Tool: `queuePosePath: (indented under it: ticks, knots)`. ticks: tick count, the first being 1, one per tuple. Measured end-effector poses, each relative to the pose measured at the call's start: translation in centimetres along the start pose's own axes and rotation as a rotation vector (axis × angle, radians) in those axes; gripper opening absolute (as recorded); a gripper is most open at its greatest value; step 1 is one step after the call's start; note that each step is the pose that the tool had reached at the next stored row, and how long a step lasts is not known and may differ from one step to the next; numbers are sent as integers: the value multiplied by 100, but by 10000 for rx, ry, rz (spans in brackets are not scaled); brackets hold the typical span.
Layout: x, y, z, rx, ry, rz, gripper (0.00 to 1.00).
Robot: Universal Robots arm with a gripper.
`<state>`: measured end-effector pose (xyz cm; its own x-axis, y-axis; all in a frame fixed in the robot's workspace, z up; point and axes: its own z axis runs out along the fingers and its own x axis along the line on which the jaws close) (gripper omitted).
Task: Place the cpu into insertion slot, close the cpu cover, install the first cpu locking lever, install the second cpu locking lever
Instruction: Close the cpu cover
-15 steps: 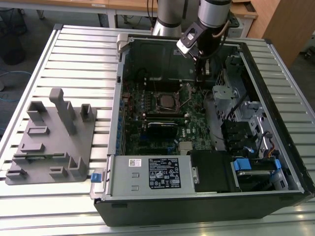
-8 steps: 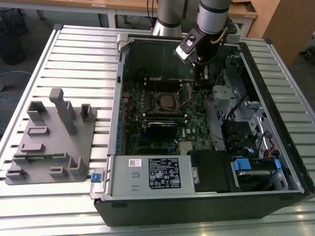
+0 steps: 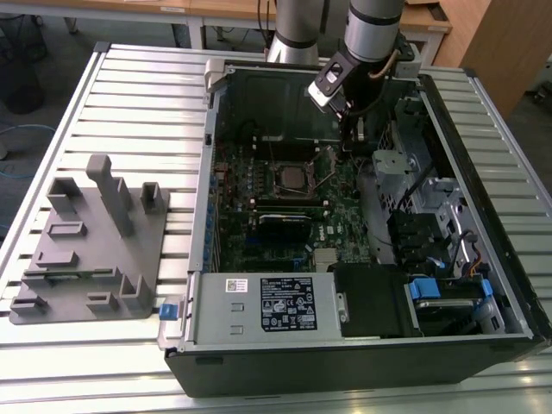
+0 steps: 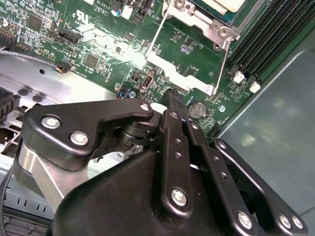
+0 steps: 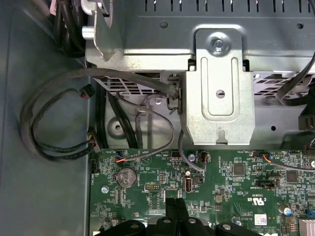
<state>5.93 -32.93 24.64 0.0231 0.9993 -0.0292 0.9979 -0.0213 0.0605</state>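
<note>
the gripper [image 5: 175, 204] had its fingers pressed together on nothing, low over the green motherboard [image 5: 221, 182]. in the exterior view it hung at about two o'clock from the insertion slot [image 3: 275, 179], near it, and the pale cpu [image 4: 222, 4] lay seated in that slot.

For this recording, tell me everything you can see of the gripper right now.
The gripper is black, built from flat linked bars joined by silver screws, with a matte finish. Its two narrow fingers are pressed together with nothing seen between them. It points down at the green circuit board inside the open computer case, tips close to the round coin battery. Whether the tips touch the board cannot be told.
</note>
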Motion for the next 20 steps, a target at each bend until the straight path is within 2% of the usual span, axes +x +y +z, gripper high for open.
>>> queuePosePath:
  ticks: [9, 10, 13, 20]
  knots:
    - [0, 0, 1, 18, 16, 1, 11]
    - [0, 0, 2, 20, 27, 1, 11]
    - [0, -1, 10, 23, 135, 7, 11]
    - [0, -1, 12, 23, 144, 8, 11]
